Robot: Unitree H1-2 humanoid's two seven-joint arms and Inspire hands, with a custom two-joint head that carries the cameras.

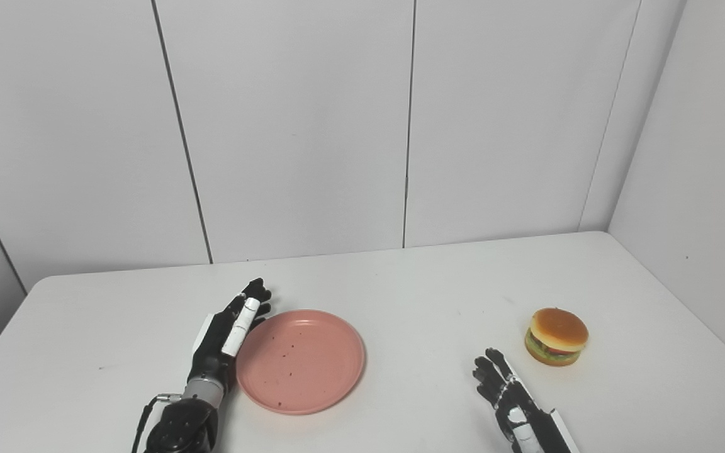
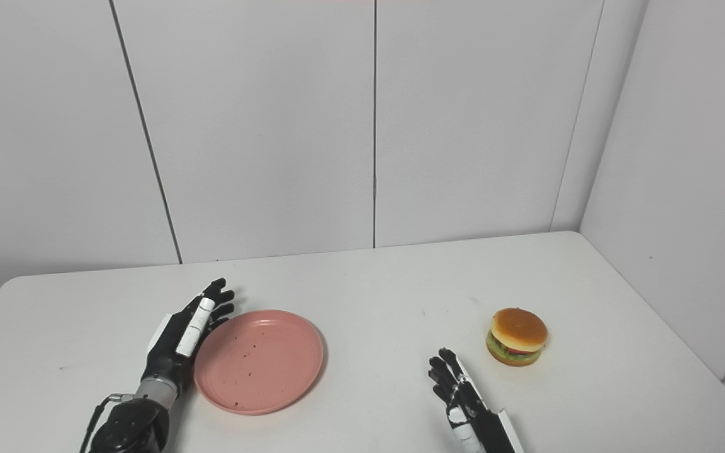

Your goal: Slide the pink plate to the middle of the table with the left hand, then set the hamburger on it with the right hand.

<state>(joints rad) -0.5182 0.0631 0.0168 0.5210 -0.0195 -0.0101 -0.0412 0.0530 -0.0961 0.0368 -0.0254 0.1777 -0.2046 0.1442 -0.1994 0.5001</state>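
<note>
At the near edge of the white worktop point(image 1: 400, 277), the right hand point(image 1: 507, 393) lies low with its fingers spread and straight, holding nothing. Just beyond it and slightly to its right sits the hamburger point(image 1: 556, 336), upright, near the hand but not touching it, with bare worktop between them. On the other side, the left hand point(image 1: 227, 333) stands on edge with its fingers extended, grasping nothing, close beside the left rim of the pink plate point(image 1: 337, 352). The plate lies flat, left of the worktop's middle, with dark specks on its surface. Nothing stands between plate and hamburger. Behind the worktop rise pale wall panels point(image 1: 299, 126).
</note>
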